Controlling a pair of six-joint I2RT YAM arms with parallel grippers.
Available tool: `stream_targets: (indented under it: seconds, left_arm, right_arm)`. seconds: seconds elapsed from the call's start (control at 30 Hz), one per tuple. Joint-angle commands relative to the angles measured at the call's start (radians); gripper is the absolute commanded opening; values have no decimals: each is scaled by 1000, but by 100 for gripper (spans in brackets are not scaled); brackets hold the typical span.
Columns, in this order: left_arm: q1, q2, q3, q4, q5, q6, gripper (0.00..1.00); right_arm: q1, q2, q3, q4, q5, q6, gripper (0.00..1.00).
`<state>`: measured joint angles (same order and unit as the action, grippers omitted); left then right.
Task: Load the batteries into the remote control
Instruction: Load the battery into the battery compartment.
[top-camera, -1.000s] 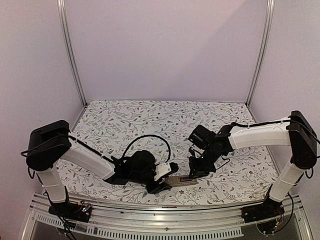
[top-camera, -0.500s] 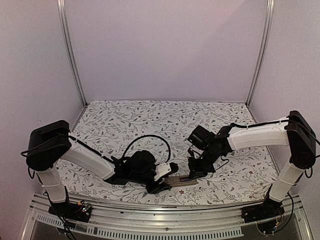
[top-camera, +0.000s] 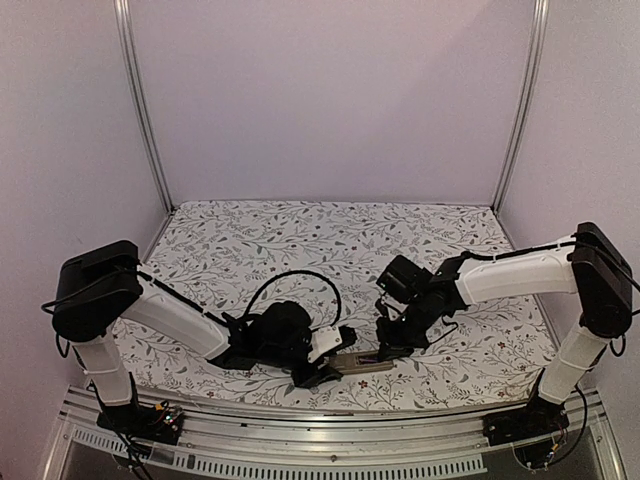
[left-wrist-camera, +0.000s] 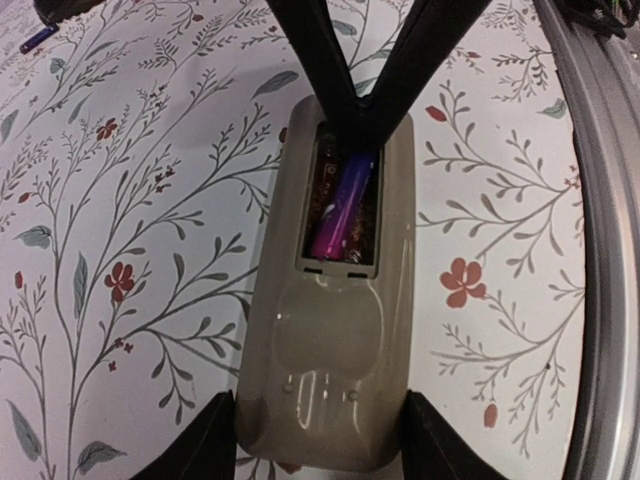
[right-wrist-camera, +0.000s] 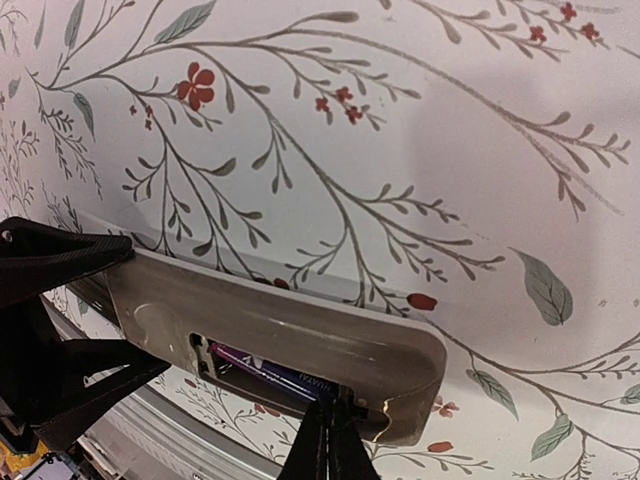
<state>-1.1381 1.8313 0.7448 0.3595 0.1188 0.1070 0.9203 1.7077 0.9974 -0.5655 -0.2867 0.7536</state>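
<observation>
The remote control lies tan-grey back up on the flowered cloth, its battery recess uncovered. My left gripper is shut on its near end, one finger on each long side. One purple-black battery lies slanted in the recess. My right gripper is shut, its joined fingertips pressed onto the end of that battery. In the top view the remote sits near the front edge between the left gripper and the right gripper. Another small dark cylinder lies apart on the cloth.
The metal front rail runs close along the remote's right side. Floral cloth covers the table behind both arms. A black cable loops above the left wrist.
My right gripper's fingers have closed together and it has dipped slightly toward the remote's recess. The left gripper and the remote have stayed put.
</observation>
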Motion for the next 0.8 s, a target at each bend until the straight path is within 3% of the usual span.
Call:
stream_targets:
  seconds: [0.0,0.3,0.4,0.63,0.77]
  left_arm:
    - [-14,2,-1,22,10,-5,54]
    - [-13,0,-1,15,14,-3,54]
    - [-13,0,-4,15,22,12,54]
    - [-5,-8,-14,9,18,47,58]
    - [5,-17,-23,16,20,47,62]
  right_arm:
    - [34,43,-60,25,-22,17,2]
    - [36,17,18,19,0,-84,3]
    - [43,-39,39,60,19,-200,11]
    - [47,-267,-244,458,-125,-559,33]
    - [59,-376,-406,679,-129,-782,37]
